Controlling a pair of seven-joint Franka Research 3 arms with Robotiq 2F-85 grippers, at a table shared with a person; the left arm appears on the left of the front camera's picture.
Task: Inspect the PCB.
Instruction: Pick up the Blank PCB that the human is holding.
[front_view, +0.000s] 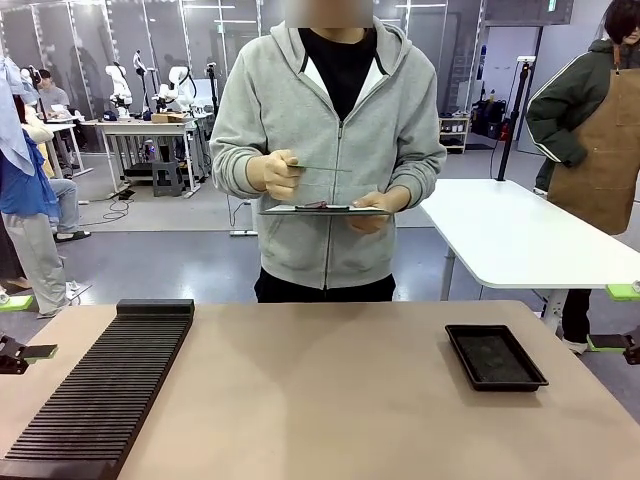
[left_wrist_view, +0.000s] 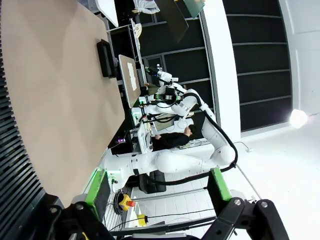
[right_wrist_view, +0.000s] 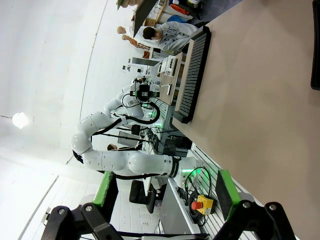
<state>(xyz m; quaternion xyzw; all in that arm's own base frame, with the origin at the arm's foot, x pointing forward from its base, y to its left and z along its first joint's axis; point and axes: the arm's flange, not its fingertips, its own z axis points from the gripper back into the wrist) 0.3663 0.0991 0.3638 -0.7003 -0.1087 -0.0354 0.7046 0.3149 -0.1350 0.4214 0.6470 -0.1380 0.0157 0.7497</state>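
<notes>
Currently, a person (front_view: 330, 120) stands at the table's (front_view: 320, 400) far side w/ the PCB (front_view: 325, 169) held flat, edge-on to the front cam, in one hand (front_view: 275, 172) at chest height, just above a clipboard (front_view: 325, 209) resting in the other hand (front_view: 375, 205). PCB is well clear of the table and of both arms. Left claw (left_wrist_view: 157, 175) and right claw (right_wrist_view: 164, 180) both spread wide, each raised well above the table at its own side edge. On the table: black slotted rack (front_view: 100, 390) at robot's left, shallow black tray (front_view: 495, 357) at robot's right, well apart.
</notes>
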